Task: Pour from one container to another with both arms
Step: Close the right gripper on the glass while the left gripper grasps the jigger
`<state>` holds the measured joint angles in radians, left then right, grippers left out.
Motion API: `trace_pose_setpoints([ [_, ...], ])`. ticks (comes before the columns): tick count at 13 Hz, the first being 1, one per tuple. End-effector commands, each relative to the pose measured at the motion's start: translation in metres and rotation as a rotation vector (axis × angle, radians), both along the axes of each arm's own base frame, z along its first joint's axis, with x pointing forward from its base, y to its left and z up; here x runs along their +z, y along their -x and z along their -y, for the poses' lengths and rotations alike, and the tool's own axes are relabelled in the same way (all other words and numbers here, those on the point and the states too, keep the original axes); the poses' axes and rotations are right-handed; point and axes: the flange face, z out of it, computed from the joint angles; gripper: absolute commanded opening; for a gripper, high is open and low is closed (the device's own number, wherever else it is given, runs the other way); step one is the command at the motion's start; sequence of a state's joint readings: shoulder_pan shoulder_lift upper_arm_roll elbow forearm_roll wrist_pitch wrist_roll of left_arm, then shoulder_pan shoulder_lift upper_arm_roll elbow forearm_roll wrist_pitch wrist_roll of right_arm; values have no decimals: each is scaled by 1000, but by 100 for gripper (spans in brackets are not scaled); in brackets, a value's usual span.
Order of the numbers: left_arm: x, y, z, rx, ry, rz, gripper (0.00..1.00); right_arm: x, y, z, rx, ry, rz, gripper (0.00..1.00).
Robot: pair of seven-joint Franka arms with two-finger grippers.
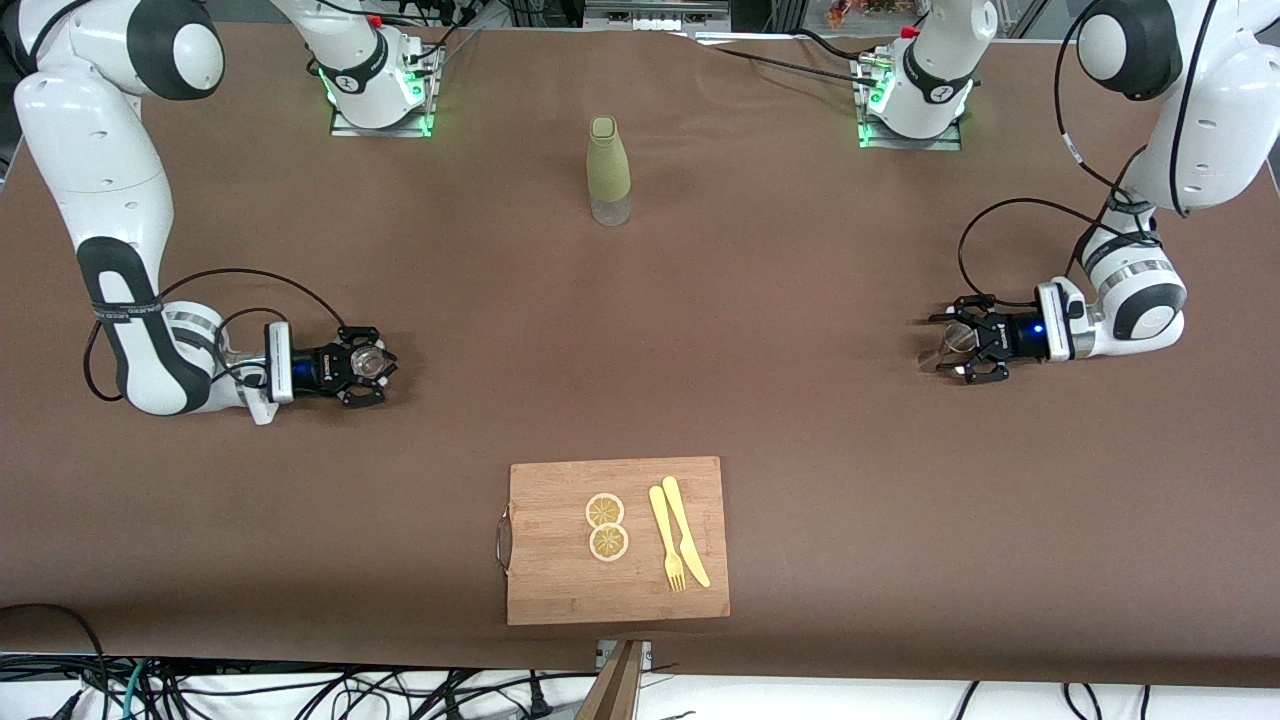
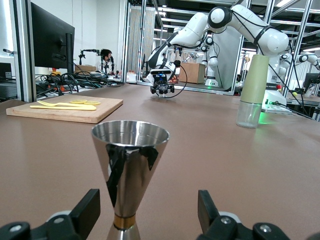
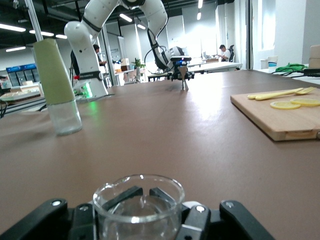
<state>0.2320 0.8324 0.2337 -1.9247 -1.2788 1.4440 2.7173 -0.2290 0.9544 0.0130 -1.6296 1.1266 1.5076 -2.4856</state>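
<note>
A steel double-cone jigger (image 2: pixel 129 165) stands on the brown table between the fingers of my left gripper (image 2: pixel 149 202). The jaws are open, with a gap on each side of the jigger's waist. In the front view that left gripper (image 1: pixel 955 342) lies low at the left arm's end of the table. My right gripper (image 1: pixel 366 366) sits low at the right arm's end. Its fingers are nearly closed at a clear glass beaker (image 3: pixel 139 202), which looks empty. The dark fingers (image 3: pixel 199 220) show through the glass.
A bottle with a green sleeve and clear base (image 1: pixel 608 170) stands mid-table near the bases. A wooden cutting board (image 1: pixel 618 600) lies near the front edge, carrying two lemon slices (image 1: pixel 606 526), a yellow fork (image 1: pixel 666 540) and a knife (image 1: pixel 686 530).
</note>
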Motion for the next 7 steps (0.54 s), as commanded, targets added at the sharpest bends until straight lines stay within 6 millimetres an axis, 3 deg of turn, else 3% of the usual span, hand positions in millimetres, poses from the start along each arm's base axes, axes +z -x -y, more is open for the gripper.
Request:
trace_pose_setpoints([
  [1,-4,-2,-2,6,1,78,89,15,-13,-22,-1,-38,-44,14],
  [2,-4,-1,-1,5,2,77,87,22,-19,-30,6,-41,-49,12],
  [4,-4,-1,-3,5,3,80,68,37,-31,-54,25,-58,-77,3],
  [7,-4,0,-6,8,-1,78,69,57,-46,-86,47,-73,-100,2],
])
